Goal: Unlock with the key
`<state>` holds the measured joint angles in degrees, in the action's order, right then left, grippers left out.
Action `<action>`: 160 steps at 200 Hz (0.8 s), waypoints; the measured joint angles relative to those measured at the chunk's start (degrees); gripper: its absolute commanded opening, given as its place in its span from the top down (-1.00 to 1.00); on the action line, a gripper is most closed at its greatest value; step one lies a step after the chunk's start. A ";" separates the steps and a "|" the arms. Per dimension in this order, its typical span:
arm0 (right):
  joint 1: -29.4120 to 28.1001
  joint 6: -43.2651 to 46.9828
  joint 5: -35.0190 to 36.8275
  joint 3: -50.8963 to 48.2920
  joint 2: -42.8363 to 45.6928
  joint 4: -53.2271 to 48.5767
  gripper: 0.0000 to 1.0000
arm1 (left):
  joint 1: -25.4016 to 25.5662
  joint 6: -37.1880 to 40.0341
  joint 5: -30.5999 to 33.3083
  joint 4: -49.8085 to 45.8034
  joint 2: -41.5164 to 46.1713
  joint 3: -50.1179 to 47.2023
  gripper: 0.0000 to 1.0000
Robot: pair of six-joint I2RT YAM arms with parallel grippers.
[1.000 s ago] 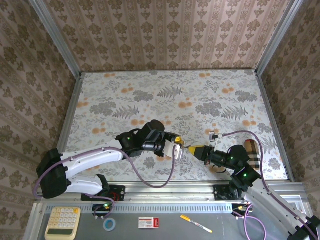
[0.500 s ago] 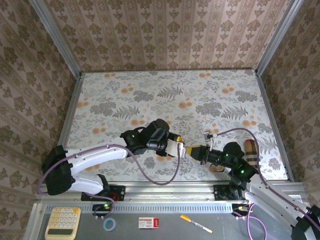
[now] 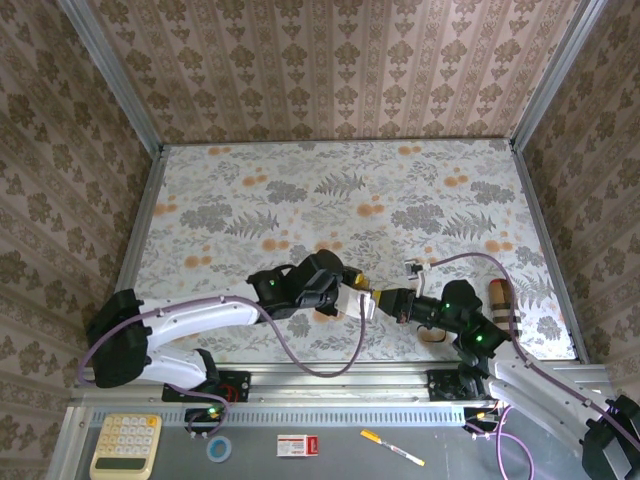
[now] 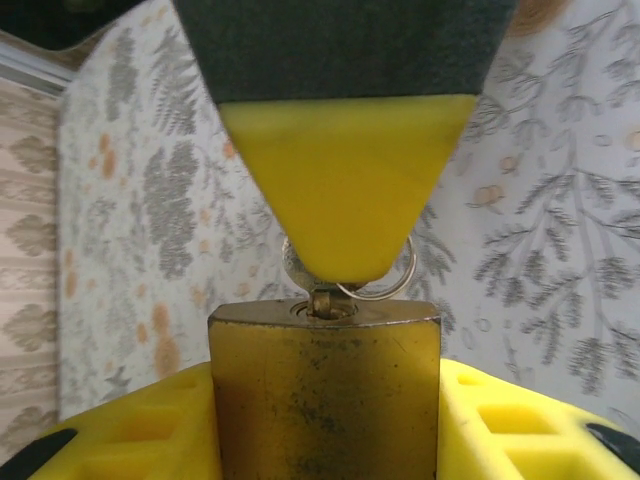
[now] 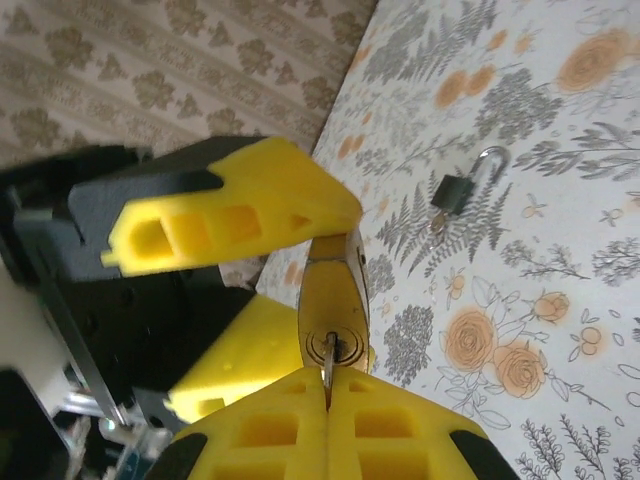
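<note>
We cannot see the key's (image 5: 327,364) head: the right pincer's (image 5: 327,398) fingers, pressed together, cover it, leaving 1 thin metal sliver at the padlock's (image 5: 332,300) keyhole. In the left wrist view the padlock runs off the bottom edge, and a wire ring (image 4: 388,288) sits half hidden behind that pincer.

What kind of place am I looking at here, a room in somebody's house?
Probably a small robot test booth, not a home: wallpapered panels in a metal frame box in a floral table, with a left arm and a right arm bolted at its near edge.
</note>
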<state>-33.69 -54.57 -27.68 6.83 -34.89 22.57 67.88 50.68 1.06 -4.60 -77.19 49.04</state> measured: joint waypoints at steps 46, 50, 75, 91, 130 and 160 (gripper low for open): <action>5.97 -19.71 -0.46 0.15 -0.20 1.49 1.00 | 2.14 4.28 8.35 16.96 -0.92 -6.08 1.00; 6.45 -21.07 -0.79 0.31 -0.20 1.38 1.00 | 2.25 4.61 8.92 18.27 -1.25 -6.45 1.00; 8.46 -27.23 -2.29 2.19 -0.39 -2.05 1.00 | 2.82 5.31 11.06 23.61 -2.38 -7.96 1.00; 8.83 -28.85 -2.84 3.39 -0.55 -4.22 0.93 | 2.80 5.09 11.17 24.15 -2.36 -8.11 1.00; 12.31 -22.86 -1.86 10.19 -0.96 -19.30 -0.10 | 1.75 1.14 5.25 15.87 -0.55 -7.72 1.00; 16.39 -12.59 -1.44 17.09 -4.13 -28.55 -0.22 | 0.44 -2.38 -0.59 5.66 2.89 -7.50 1.00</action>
<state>-17.30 -67.16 -29.12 23.92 -39.03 -5.98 68.31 48.29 0.47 1.06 -74.30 41.54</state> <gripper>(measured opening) 0.605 0.437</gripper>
